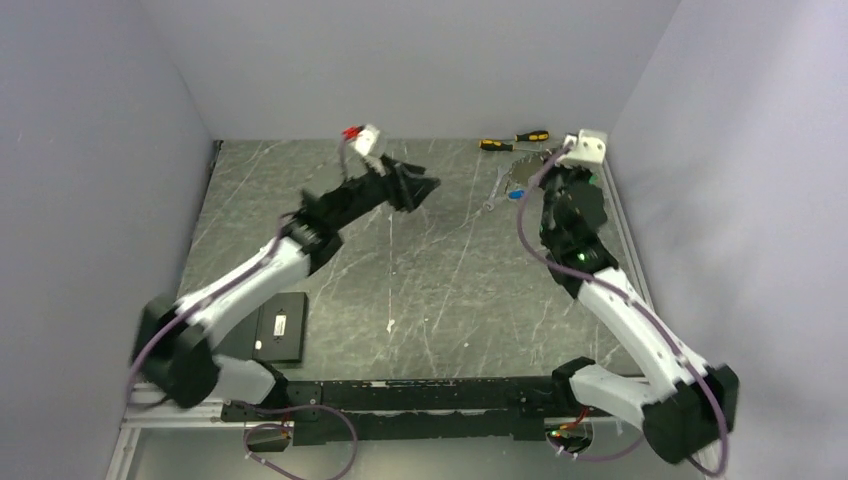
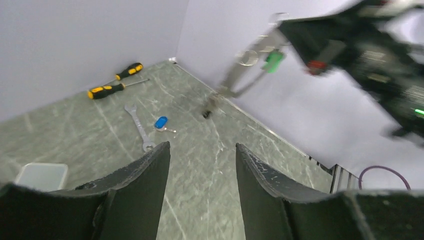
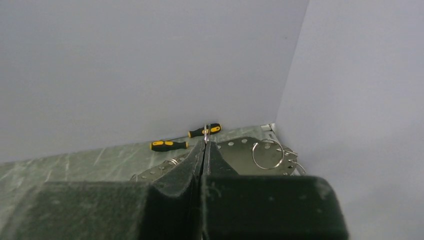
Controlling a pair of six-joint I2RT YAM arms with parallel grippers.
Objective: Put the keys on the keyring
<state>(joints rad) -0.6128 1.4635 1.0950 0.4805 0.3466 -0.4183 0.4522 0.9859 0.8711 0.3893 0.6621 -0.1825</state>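
Note:
My right gripper (image 3: 205, 142) is shut on a thin wire ring of the keyring (image 3: 240, 150), a flat grey-green plate with holes round its edge and split rings (image 3: 267, 155), held above the table's far right corner. In the left wrist view the keyring (image 2: 235, 80) hangs slanted from the right gripper (image 2: 300, 37), with the green key (image 2: 272, 60) on it and a dark bit (image 2: 206, 114) at its low end. The blue key (image 2: 161, 122) lies on the table, also in the top view (image 1: 514, 195). My left gripper (image 2: 202, 146) is open and empty, in the air left of them (image 1: 432, 186).
A silver wrench (image 2: 139, 127) lies beside the blue key. Two yellow-and-black screwdrivers (image 2: 107, 90) (image 2: 129, 70) lie by the back wall. A grey box (image 2: 42, 176) sits near the left gripper. A black box (image 1: 280, 325) lies near the left arm's base. Walls enclose the table.

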